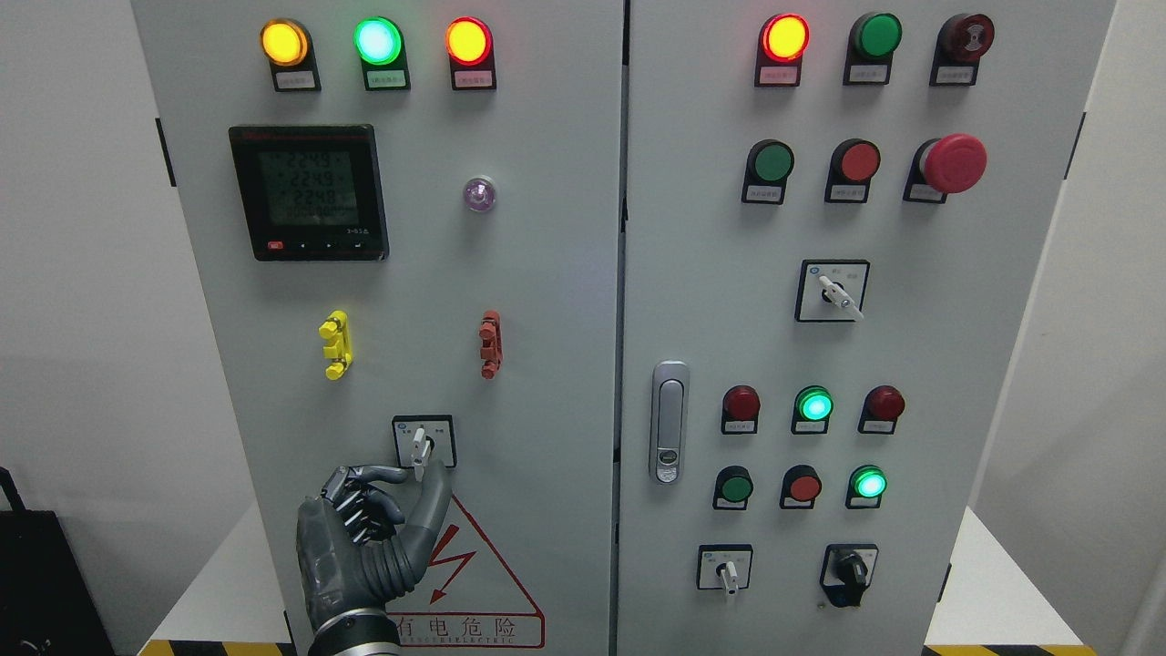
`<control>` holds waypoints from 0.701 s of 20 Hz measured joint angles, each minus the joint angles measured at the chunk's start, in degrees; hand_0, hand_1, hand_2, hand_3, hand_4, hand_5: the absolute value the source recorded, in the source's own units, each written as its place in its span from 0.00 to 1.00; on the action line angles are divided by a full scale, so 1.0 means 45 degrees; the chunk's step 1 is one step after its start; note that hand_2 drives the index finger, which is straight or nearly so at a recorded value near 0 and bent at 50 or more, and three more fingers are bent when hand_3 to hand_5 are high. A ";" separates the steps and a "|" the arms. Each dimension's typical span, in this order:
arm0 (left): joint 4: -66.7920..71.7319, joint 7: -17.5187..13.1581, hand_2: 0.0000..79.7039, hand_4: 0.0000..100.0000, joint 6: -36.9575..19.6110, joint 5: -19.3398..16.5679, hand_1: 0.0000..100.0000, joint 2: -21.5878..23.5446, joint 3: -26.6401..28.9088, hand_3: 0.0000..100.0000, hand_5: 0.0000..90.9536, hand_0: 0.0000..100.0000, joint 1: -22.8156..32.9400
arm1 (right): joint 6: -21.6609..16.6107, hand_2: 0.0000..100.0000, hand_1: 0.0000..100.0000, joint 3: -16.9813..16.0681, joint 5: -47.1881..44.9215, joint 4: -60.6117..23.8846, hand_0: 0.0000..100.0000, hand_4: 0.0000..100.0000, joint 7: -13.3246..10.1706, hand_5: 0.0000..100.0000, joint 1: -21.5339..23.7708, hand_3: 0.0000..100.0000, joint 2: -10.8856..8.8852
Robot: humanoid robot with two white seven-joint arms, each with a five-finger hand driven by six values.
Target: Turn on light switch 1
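The left hand (378, 538) rises from the bottom edge, fingers curled, thumb and forefinger pinching the lower end of the light switch 1 (421, 446) lever just above it. Behind the hand sits a red warning triangle (474, 574). Further up glows a digital meter (310, 193).

Left hand (364, 538): raised at left cabinet door, thumb and forefinger tips at the lever.
Rotary switch (421, 444): white lever upright.

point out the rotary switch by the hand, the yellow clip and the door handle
rotary switch (420, 448), head view, white lever
yellow clip (335, 344), head view, middle of body
door handle (669, 421), head view, silver grip
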 measured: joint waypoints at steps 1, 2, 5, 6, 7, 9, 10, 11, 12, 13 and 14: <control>0.0013 0.0000 0.74 0.96 0.0050 0.0001 0.79 -0.0006 0.0001 0.96 0.94 0.15 -0.0017 | 0.0000 0.00 0.00 -0.0001 0.0001 0.0000 0.00 0.00 0.0000 0.00 0.0000 0.00 0.0000; 0.0019 0.0000 0.74 0.96 0.0100 0.0002 0.79 -0.0011 0.0002 0.96 0.94 0.15 -0.0042 | 0.0000 0.00 0.00 0.0000 0.0001 0.0000 0.00 0.00 0.0000 0.00 0.0000 0.00 0.0000; 0.0041 0.0000 0.74 0.96 0.0175 0.0004 0.79 -0.0024 0.0004 0.96 0.94 0.16 -0.0099 | 0.0000 0.00 0.00 0.0001 0.0001 0.0000 0.00 0.00 0.0000 0.00 0.0000 0.00 0.0000; 0.0049 0.0000 0.74 0.96 0.0182 0.0004 0.79 -0.0028 0.0005 0.96 0.94 0.16 -0.0113 | 0.0000 0.00 0.00 0.0001 0.0001 0.0000 0.00 0.00 0.0000 0.00 0.0000 0.00 0.0000; 0.0058 0.0000 0.74 0.96 0.0190 0.0005 0.79 -0.0032 0.0005 0.97 0.94 0.16 -0.0145 | 0.0000 0.00 0.00 0.0001 0.0001 0.0000 0.00 0.00 0.0000 0.00 0.0000 0.00 -0.0001; 0.0065 0.0000 0.74 0.96 0.0250 0.0005 0.79 -0.0037 0.0006 0.97 0.93 0.16 -0.0190 | 0.0000 0.00 0.00 0.0001 0.0001 0.0000 0.00 0.00 0.0000 0.00 0.0000 0.00 0.0000; 0.0069 0.0000 0.74 0.96 0.0293 0.0006 0.79 -0.0039 0.0005 0.97 0.93 0.16 -0.0203 | 0.0000 0.00 0.00 0.0001 0.0001 0.0000 0.00 0.00 0.0000 0.00 0.0000 0.00 0.0000; 0.0074 0.0000 0.74 0.96 0.0331 0.0006 0.79 -0.0041 0.0004 0.97 0.93 0.16 -0.0217 | 0.0000 0.00 0.00 0.0001 0.0001 0.0000 0.00 0.00 0.0000 0.00 0.0000 0.00 0.0000; 0.0080 0.0000 0.74 0.96 0.0353 0.0006 0.79 -0.0043 0.0003 0.97 0.93 0.16 -0.0234 | 0.0000 0.00 0.00 0.0001 0.0001 0.0000 0.00 0.00 0.0000 0.00 0.0000 0.00 0.0000; 0.0084 0.0001 0.74 0.96 0.0361 0.0006 0.79 -0.0045 0.0002 0.97 0.93 0.16 -0.0245 | 0.0000 0.00 0.00 0.0001 0.0000 0.0000 0.00 0.00 0.0000 0.00 0.0000 0.00 -0.0001; 0.0087 0.0000 0.74 0.96 0.0365 0.0009 0.79 -0.0049 0.0002 0.98 0.93 0.16 -0.0251 | 0.0000 0.00 0.00 0.0002 0.0001 0.0000 0.00 0.00 0.0000 0.00 0.0000 0.00 0.0000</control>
